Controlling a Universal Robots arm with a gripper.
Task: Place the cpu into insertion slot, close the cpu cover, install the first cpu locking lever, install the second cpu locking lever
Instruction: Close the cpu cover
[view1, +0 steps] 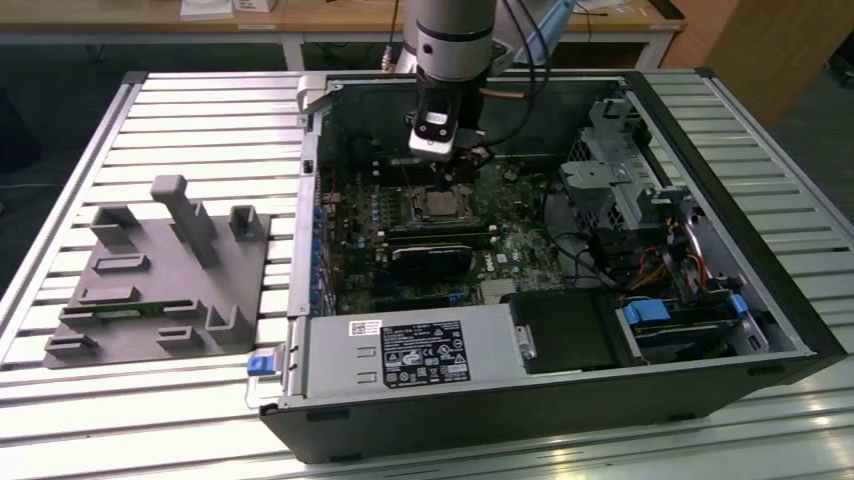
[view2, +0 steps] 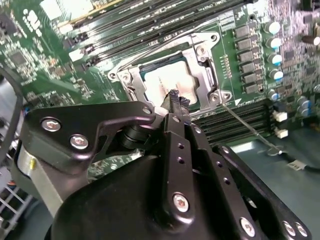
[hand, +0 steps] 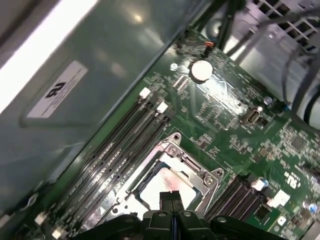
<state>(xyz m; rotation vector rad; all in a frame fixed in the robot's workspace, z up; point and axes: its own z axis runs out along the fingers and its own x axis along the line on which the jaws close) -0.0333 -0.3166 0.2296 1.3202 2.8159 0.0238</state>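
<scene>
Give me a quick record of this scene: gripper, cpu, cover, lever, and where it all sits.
gripper: fingers shut, tip just above the socket, holding nothing
cpu: seated, pale top showing through the cover's window
cpu cover: lying flat over the chip
lever: thin wire rod jutting out from a socket corner, apparently unlatched
setting: open computer case on a slatted table

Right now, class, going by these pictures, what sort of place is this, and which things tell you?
Probably a robotics lab or test workshop: an open computer case lies on a slatted metal table, a robot arm reaches into it, and wooden benches stand behind.
</scene>
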